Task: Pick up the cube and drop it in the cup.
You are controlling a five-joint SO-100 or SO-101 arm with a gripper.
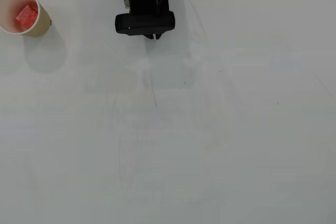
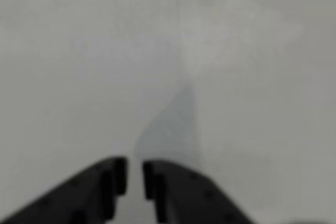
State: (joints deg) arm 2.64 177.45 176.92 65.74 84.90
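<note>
Fingers [image 2: 113, 182] of the gripper [image 2: 135, 174] stand nearly together in the wrist view, a thin slit between them and nothing held, over bare white table [image 2: 236, 77]. Overhead, the cup [image 1: 22, 12] stands at ten o'clock, the cube [image 1: 26, 17] inside it; the arm [image 1: 145, 9] sits at twelve.

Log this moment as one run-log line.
cube: inside cup | gripper: empty, jaws nearly shut, above bare table | arm: top edge of overhead view, away from cup
</note>
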